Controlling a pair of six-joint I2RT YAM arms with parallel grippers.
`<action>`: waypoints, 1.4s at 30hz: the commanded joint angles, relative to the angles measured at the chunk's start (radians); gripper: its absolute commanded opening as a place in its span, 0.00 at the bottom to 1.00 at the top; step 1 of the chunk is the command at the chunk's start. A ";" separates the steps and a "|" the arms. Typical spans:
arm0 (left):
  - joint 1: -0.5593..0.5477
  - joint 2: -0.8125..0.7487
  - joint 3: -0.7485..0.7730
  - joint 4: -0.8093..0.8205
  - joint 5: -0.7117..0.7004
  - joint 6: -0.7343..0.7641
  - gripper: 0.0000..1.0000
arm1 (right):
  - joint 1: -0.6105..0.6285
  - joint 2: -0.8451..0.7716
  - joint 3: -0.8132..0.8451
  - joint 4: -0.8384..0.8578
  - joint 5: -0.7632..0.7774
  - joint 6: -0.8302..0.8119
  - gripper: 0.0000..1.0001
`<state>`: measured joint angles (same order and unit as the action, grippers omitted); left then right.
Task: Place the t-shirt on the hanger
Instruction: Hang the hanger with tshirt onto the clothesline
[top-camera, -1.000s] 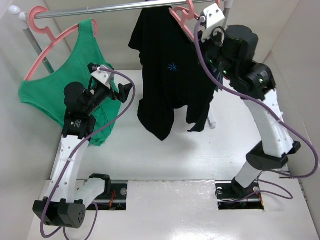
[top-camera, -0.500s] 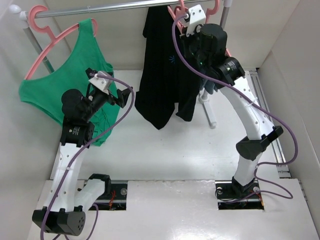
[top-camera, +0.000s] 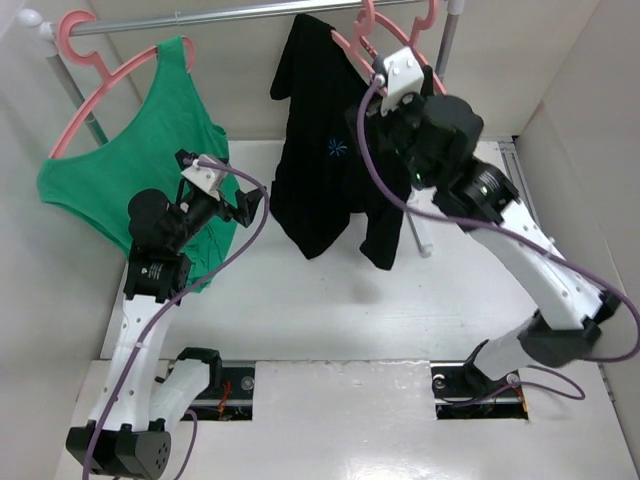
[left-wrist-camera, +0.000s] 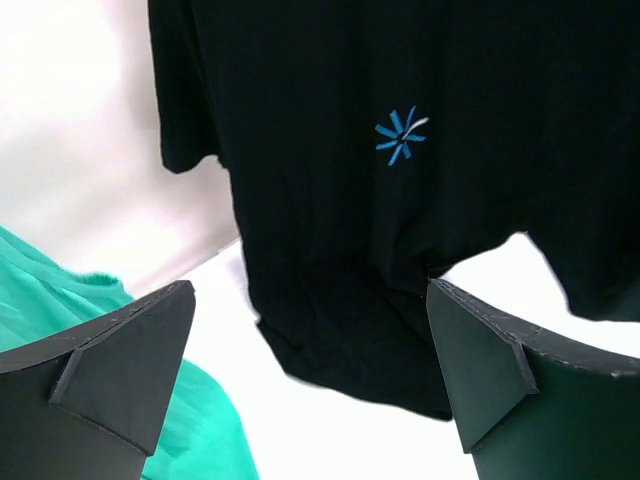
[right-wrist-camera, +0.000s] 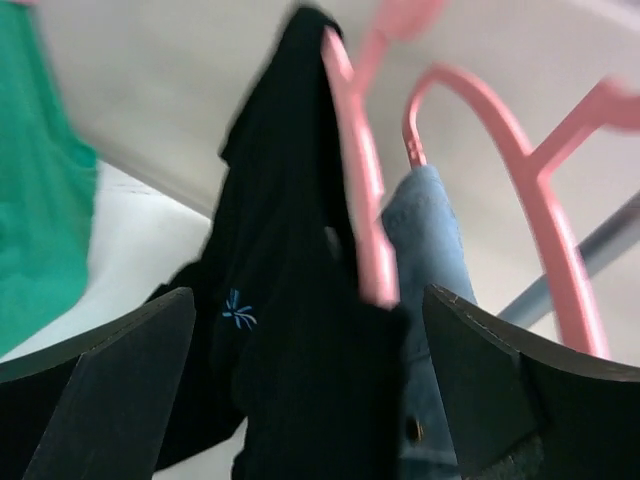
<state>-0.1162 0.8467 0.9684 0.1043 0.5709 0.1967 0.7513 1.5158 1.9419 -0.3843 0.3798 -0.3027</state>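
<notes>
The black t-shirt with a blue starburst hangs lopsided on the salmon-pink hanger, whose hook sits on the rail. My right gripper is just below and right of the hanger, open, holding nothing. In the right wrist view the hanger and t-shirt lie ahead of the spread right gripper. My left gripper stands open to the left of the shirt's hem. The left wrist view shows the t-shirt beyond the empty left gripper.
A green tank top hangs on another pink hanger at the rail's left end. Grey-blue denim hangs behind the t-shirt on a third pink hanger. The rack's post stands at the right, with walls on both sides.
My right gripper opened, let go of the t-shirt and drew back down from the rail. The t-shirt has swung slightly. The left arm hardly moved.
</notes>
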 joint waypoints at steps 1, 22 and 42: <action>0.001 -0.031 -0.045 0.035 0.003 -0.020 1.00 | 0.106 -0.140 -0.046 0.125 0.195 -0.142 1.00; 0.001 -0.156 -0.674 0.311 -0.166 -0.215 1.00 | 0.275 -0.266 -1.132 0.261 -0.089 0.192 1.00; 0.053 -0.196 -0.703 0.348 -0.215 -0.258 1.00 | 0.250 -0.382 -1.387 0.182 0.267 0.626 1.00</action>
<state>-0.0689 0.6640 0.2695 0.3996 0.3588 -0.0433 1.0061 1.1500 0.5079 -0.1848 0.5766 0.2680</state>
